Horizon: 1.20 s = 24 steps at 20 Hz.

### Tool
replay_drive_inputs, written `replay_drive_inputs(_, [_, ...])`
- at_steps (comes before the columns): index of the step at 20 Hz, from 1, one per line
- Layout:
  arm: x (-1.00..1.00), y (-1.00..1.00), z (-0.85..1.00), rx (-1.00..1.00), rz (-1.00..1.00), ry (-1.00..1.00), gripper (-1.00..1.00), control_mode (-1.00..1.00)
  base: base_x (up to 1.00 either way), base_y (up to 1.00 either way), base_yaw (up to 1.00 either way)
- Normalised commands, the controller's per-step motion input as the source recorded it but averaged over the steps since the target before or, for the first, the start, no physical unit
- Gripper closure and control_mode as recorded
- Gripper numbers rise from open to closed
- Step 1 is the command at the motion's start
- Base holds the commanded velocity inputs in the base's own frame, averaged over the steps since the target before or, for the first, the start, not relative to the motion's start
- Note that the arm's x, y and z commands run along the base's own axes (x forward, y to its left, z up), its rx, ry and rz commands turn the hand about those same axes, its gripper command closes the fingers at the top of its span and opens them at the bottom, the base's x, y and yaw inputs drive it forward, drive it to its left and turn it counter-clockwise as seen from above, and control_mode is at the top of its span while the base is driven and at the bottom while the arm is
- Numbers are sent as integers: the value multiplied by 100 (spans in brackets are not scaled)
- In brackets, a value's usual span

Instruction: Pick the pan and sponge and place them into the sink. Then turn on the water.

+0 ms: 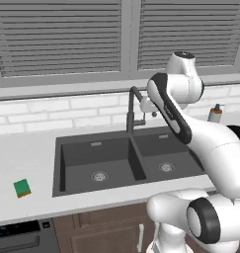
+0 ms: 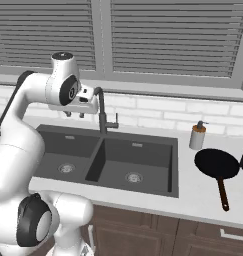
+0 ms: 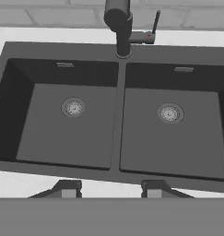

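The gripper (image 3: pixel 106 188) hovers spread and empty above the sink (image 3: pixel 117 171). The pan (image 2: pixel 216 164) lies near the counter's right edge, the sponge (image 1: pixel 22 188) near its left; the way to either is clear of the faucet (image 2: pixel 100 111).

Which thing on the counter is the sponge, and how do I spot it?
Find the dark double sink under the window, then look along the white counter to its left side. The sponge is the little block lying alone near the front edge. Green on top, orange underneath.
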Motion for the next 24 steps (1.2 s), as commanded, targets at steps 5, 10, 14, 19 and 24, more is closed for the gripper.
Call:
replay_drive_inputs(5, [-21, -15, -8, 0, 0, 0, -100, -100, 0, 0, 0])
replay_drive_inputs(10, [-49, -47, -21, 0, 4, 0, -100, -100, 0, 0, 0])
replay_drive_inputs(14, [-61, -68, -24, 0, 5, 0, -100, -100, 0, 0, 0])
replay_drive_inputs(19, [-64, -78, -25, 0, 4, 0, -100, -100, 0, 0, 0])
replay_drive_inputs(24, [-52, -79, -20, 0, 2, -1, -100, -100, 0, 0, 0])
